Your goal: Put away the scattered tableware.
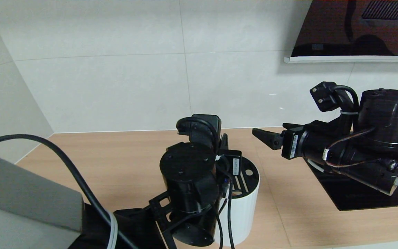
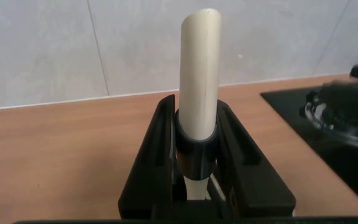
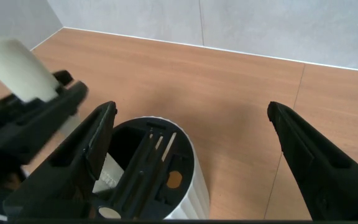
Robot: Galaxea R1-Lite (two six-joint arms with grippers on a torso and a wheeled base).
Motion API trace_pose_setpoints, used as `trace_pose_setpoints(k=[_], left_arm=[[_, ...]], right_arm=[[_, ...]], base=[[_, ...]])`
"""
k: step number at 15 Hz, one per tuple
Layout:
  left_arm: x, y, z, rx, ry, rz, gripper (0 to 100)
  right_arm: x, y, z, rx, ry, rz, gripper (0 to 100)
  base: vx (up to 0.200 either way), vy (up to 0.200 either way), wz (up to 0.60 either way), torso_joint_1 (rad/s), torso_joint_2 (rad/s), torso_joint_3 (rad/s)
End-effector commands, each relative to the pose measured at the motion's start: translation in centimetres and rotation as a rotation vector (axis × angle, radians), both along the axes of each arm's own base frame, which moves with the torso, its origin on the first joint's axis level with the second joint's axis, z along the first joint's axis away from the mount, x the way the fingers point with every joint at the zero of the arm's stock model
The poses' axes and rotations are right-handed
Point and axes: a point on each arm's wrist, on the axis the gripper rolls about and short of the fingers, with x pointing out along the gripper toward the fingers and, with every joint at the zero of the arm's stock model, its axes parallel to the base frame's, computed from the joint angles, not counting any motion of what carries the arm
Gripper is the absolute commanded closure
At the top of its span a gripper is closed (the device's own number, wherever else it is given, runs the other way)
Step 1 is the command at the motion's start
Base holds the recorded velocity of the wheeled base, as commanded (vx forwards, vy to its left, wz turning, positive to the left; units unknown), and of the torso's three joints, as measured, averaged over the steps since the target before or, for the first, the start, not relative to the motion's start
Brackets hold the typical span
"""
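My left gripper (image 2: pixel 196 107) is shut on a utensil with a thick cream handle (image 2: pixel 199 68) and a dark band; the handle stands upright between the fingers and its lower end is hidden. This gripper hangs right over a white cylindrical utensil holder (image 1: pixel 244 207) with a slotted black top (image 3: pixel 160 155). From the right wrist, the cream handle (image 3: pixel 14 65) sticks up beside the holder. My right gripper (image 1: pixel 271 133) is open and holds nothing, hovering to the right of the holder and pointing toward it, with its fingers (image 3: pixel 95 146) spread wide.
A black cooktop (image 1: pixel 358 200) is set into the wooden counter (image 1: pixel 116 162) under my right arm. A tiled wall (image 1: pixel 133 69) closes off the back and left, with a dark range hood (image 1: pixel 358 31) at the upper right. Bare counter lies left of the holder.
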Motion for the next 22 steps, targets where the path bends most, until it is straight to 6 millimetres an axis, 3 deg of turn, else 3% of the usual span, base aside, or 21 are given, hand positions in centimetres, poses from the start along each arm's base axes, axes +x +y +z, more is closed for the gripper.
trace_pose_setpoints(k=[1, 6, 15, 16, 22], left_arm=[[0.2, -0.3, -0.8, 0.008, 0.014, 0.001, 100], [0.6, -0.8, -2.7, 0.024, 0.05, 0.001, 100], [0.6, -1.0, -3.1, 0.025, 0.058, -0.001, 100], [0.6, -0.9, -3.1, 0.027, 0.059, -0.001, 0], [0.6, -0.9, -3.1, 0.025, 0.058, -0.001, 0]], right_arm=[[0.0, 0.0, 0.0, 0.0, 0.0, 0.001, 0], [0.0, 0.0, 0.0, 0.0, 0.0, 0.001, 0], [0.0, 0.0, 0.0, 0.0, 0.0, 0.001, 0], [0.0, 0.0, 0.0, 0.0, 0.0, 0.001, 0], [0.0, 0.0, 0.0, 0.0, 0.0, 0.001, 0]], base=[[0.0, 0.0, 0.0, 0.0, 0.0, 0.0], [0.0, 0.0, 0.0, 0.0, 0.0, 0.0], [0.0, 0.0, 0.0, 0.0, 0.0, 0.0], [0.0, 0.0, 0.0, 0.0, 0.0, 0.0], [0.0, 0.0, 0.0, 0.0, 0.0, 0.0]])
